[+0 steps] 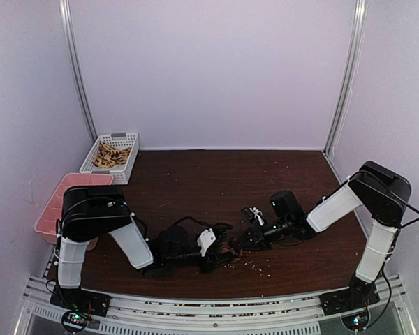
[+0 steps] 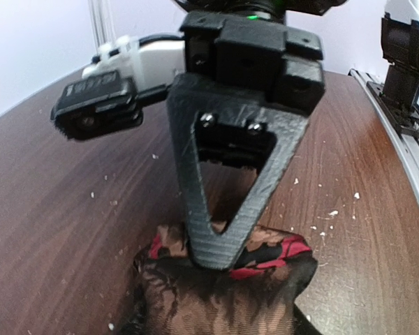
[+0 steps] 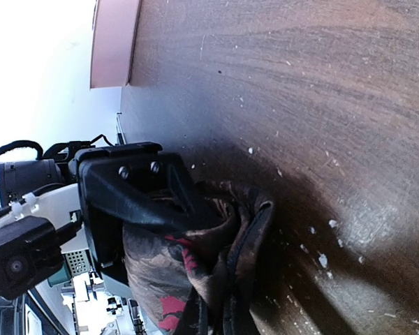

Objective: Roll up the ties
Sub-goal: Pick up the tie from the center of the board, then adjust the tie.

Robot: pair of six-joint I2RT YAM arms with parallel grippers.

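Observation:
One tie [image 1: 230, 252], dark brown with tan pattern and red patches, is bunched in a wad on the table near the front middle. My left gripper [image 1: 215, 255] and right gripper [image 1: 243, 244] meet at it from either side. In the left wrist view the tie [image 2: 216, 293] fills the bottom, running into my own jaws, and a black finger [image 2: 223, 209] of the right gripper presses into its top. In the right wrist view the tie [image 3: 195, 272] runs down into my own jaws, and a left gripper finger [image 3: 140, 199] sits against it. The left gripper's own fingertips are hidden by cloth.
A white basket [image 1: 123, 137] at the back left holds several tan ties [image 1: 112, 155]. A pink tray [image 1: 56, 204] sits at the left edge beside the left arm. Pale crumbs [image 1: 262, 265] dot the wood near the grippers. The metal rail [image 2: 405, 118] runs along the front edge.

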